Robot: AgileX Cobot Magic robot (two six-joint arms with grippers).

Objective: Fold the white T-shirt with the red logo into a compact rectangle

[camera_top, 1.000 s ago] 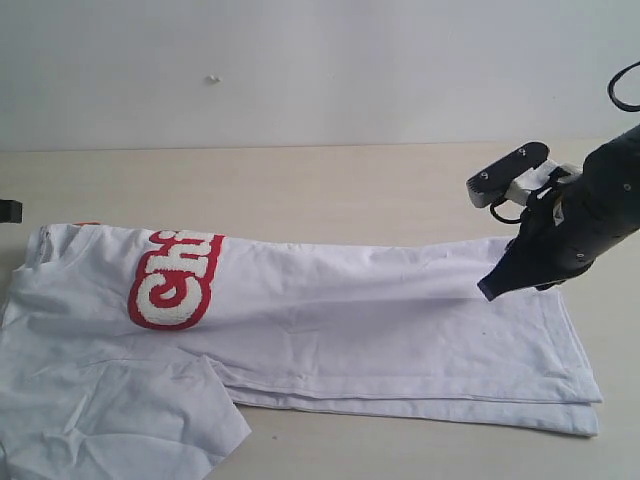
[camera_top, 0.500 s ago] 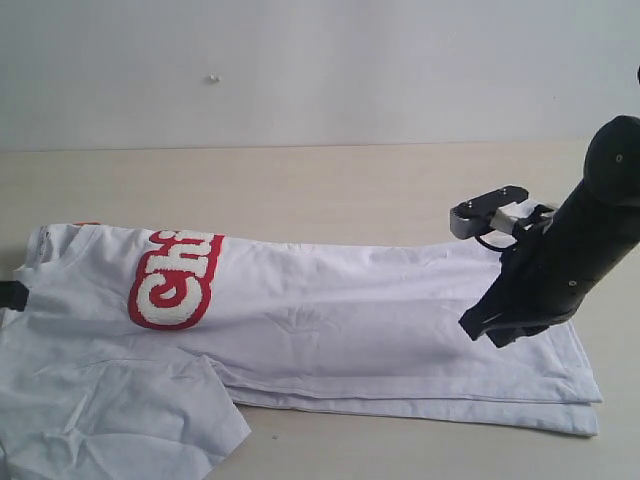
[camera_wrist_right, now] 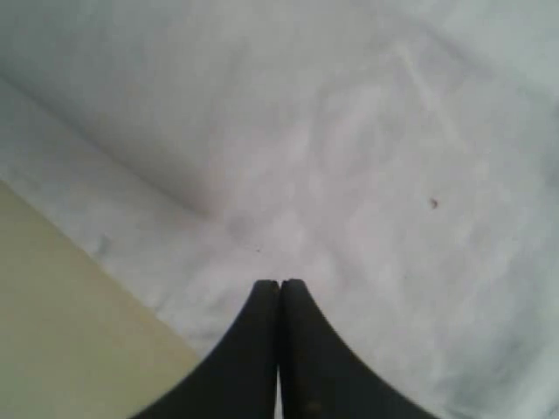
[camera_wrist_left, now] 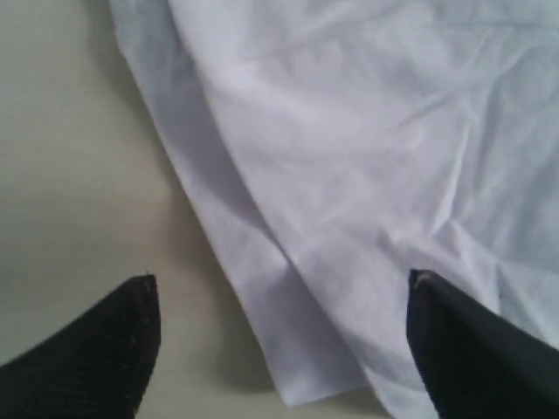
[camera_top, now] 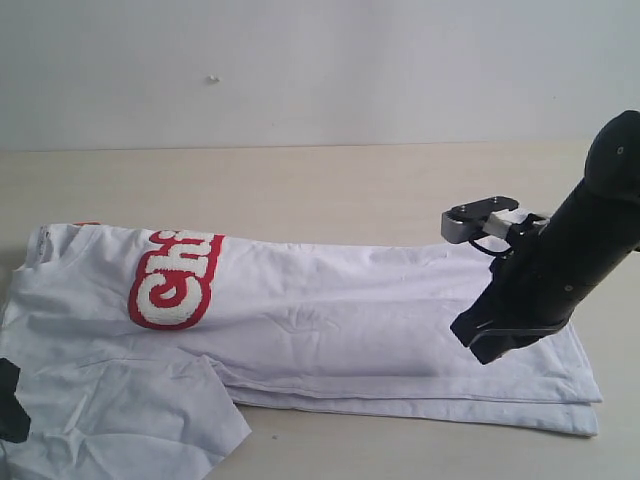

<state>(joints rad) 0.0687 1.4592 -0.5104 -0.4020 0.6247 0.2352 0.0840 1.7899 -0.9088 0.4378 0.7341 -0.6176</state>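
The white T-shirt (camera_top: 330,310) lies lengthwise across the table, its long sides folded in and one sleeve (camera_top: 130,420) spread at the front left. Only part of the red logo (camera_top: 172,280) shows, near the collar end. My right gripper (camera_top: 487,345) hangs over the hem end, shut, with nothing between its fingers; the right wrist view shows the right gripper (camera_wrist_right: 279,284) just above plain white cloth (camera_wrist_right: 349,131). My left gripper (camera_top: 8,400) is at the view's left edge by the sleeve. In its wrist view the left gripper (camera_wrist_left: 281,292) is open, straddling a cloth edge (camera_wrist_left: 314,367).
The beige table (camera_top: 300,190) stretches behind the shirt to a pale wall (camera_top: 300,60). Bare tabletop (camera_wrist_left: 70,175) lies beside the cloth edge in the left wrist view, and more bare tabletop (camera_wrist_right: 52,332) borders the hem in the right wrist view.
The left gripper has travelled along the shirt's left side toward the front and has opened. The right arm has come down and slightly left over the hem end, and has closed.
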